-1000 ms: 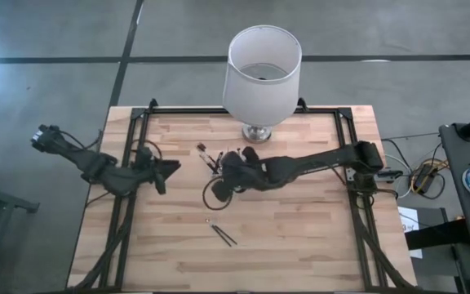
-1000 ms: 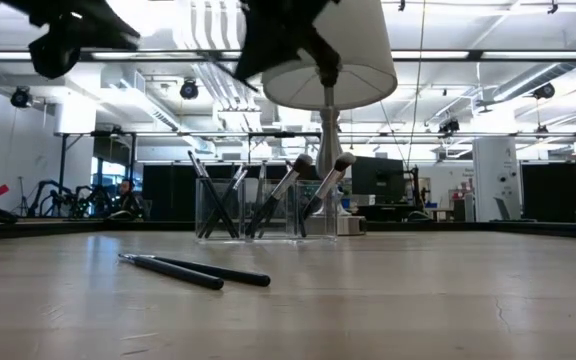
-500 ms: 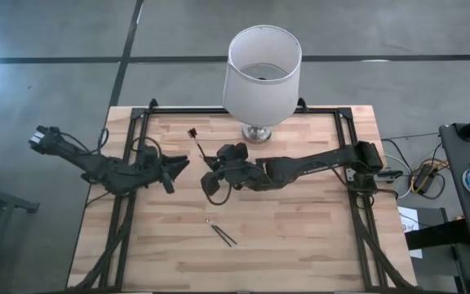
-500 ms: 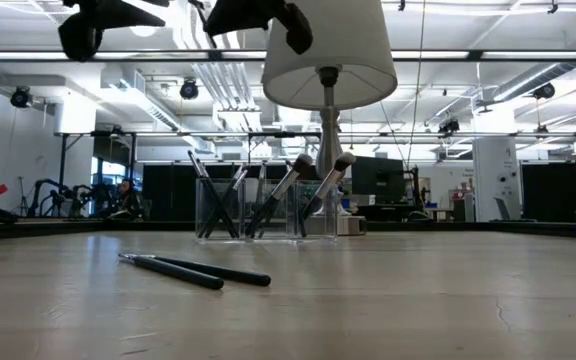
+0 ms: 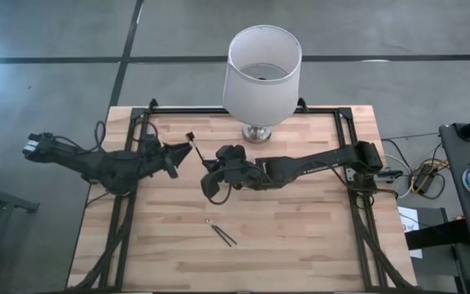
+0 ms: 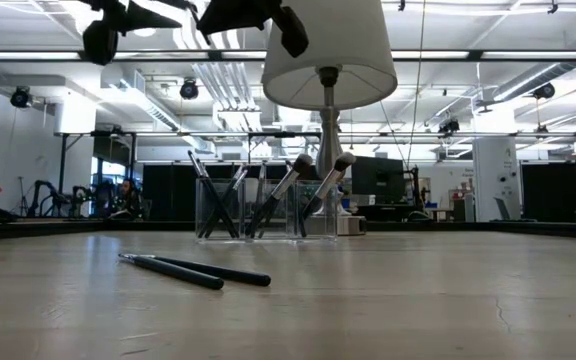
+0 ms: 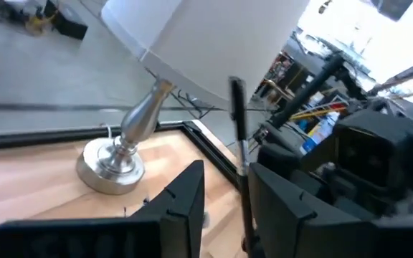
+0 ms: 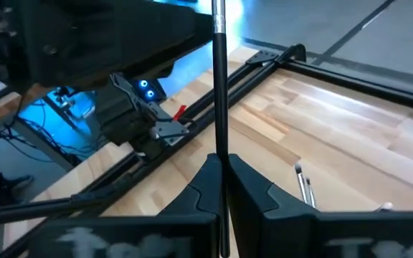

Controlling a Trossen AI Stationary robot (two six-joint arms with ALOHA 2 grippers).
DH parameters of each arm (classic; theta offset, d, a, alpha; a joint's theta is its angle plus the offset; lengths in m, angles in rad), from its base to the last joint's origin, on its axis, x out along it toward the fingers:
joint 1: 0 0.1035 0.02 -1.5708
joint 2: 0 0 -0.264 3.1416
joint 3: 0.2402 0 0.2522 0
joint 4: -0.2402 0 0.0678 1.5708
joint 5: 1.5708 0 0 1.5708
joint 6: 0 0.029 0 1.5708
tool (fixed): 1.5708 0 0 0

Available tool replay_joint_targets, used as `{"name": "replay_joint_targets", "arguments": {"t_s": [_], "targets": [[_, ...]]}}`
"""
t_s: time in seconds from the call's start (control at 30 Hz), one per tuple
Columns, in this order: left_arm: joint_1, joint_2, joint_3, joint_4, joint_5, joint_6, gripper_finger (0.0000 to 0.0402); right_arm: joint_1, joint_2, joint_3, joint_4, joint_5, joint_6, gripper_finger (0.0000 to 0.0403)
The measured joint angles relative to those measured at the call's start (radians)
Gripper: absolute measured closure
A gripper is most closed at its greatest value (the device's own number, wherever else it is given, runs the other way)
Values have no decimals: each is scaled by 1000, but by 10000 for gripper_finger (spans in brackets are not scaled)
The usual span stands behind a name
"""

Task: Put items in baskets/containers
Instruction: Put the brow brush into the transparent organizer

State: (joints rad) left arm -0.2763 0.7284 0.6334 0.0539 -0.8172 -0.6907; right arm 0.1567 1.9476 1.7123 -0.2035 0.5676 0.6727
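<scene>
- White lampshade (image 5: pixel 261 69): a broad, open-topped drum at the table's far edge, seen from above.
- Metal lamp base (image 7: pixel 113 163): polished, round foot with a curved stem, standing on the wood.
- Wooden table (image 5: pixel 300 237): pale butcher-block planks, bordered by a black metal frame (image 5: pixel 351 122).
- Grey floor (image 5: pixel 55 49): crossed by dark lines, surrounding the table.
- Cables (image 5: pixel 423 173): a coloured tangle just beside the table's right edge.
- Room behind (image 6: pixel 528 150): ceiling strip lights, dark equipment stands.
</scene>
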Motion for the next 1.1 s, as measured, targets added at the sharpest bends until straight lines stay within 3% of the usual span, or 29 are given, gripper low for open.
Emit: {"name": "replay_joint_targets", "arguments": {"t_s": [0.23,0.4,1.1], "targets": [[115,-1,0,-5,173,-182,299,-8,-2,0,1,-32,73,394],[179,-6,0,-3,226,-274,299,-25,-2,0,1,-53,132,394],[230,31,0,-1,328,-168,299,-49,-3,0,3,-76,184,394]]}}
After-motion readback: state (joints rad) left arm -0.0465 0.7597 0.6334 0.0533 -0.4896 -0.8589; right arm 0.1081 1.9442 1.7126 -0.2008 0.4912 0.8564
